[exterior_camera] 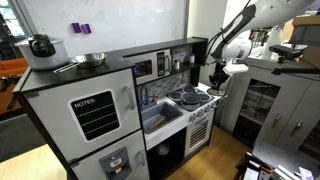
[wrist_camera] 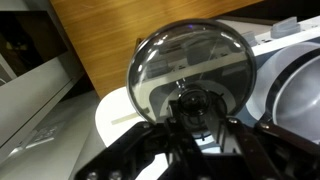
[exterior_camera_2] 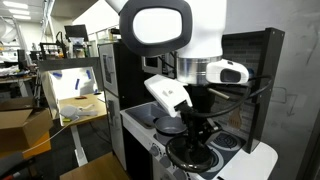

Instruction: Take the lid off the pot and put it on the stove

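Lid (wrist_camera: 190,55): round, no long axis; face tilted toward wrist camera, over stove (wrist_camera: 108,120) edge.
Gripper (wrist_camera: 196,112): clenched on lid's centre.
Room: wood floor (wrist_camera: 100,40).

The arm (exterior_camera_2: 158,32) is showing glossy white shells and black joint rings; the gripper (exterior_camera_2: 196,138) is looking matte black.

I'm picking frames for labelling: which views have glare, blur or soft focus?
Wrist view: the lid mirrors its surroundings; the gripper is dark and soft. In an exterior view the arm's white shell is blown out; in an exterior view the stove is small but evenly lit.
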Controlling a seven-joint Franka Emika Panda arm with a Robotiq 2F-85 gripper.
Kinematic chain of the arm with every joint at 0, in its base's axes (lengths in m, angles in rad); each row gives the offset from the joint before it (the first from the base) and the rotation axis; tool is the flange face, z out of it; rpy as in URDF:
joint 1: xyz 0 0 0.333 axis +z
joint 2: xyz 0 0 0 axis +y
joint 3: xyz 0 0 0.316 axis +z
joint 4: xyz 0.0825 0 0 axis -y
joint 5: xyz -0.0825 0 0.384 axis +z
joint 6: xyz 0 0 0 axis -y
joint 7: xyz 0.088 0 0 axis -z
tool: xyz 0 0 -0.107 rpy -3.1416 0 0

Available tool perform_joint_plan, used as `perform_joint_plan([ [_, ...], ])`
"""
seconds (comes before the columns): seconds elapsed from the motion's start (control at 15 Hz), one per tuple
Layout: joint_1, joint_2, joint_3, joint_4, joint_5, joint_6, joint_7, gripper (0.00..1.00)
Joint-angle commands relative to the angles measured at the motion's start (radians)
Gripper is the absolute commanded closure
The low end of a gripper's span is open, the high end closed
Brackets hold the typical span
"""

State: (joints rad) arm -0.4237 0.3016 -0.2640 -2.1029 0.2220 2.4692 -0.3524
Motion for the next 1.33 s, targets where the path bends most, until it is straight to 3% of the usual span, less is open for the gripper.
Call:
perform_joint_plan([
  [0.0, -0.029, 0.039, 0.022, 0.042, 0.047, 0.034, -0.017, 0.92],
  [0.6, -0.05, 0.159, 0.064, 0.169, 0.093, 0.082, 0.003, 0.92],
  [1.27, -0.056, 0.201, 0.135, 0.155, 0.095, 0.206, 0.015, 0.92],
])
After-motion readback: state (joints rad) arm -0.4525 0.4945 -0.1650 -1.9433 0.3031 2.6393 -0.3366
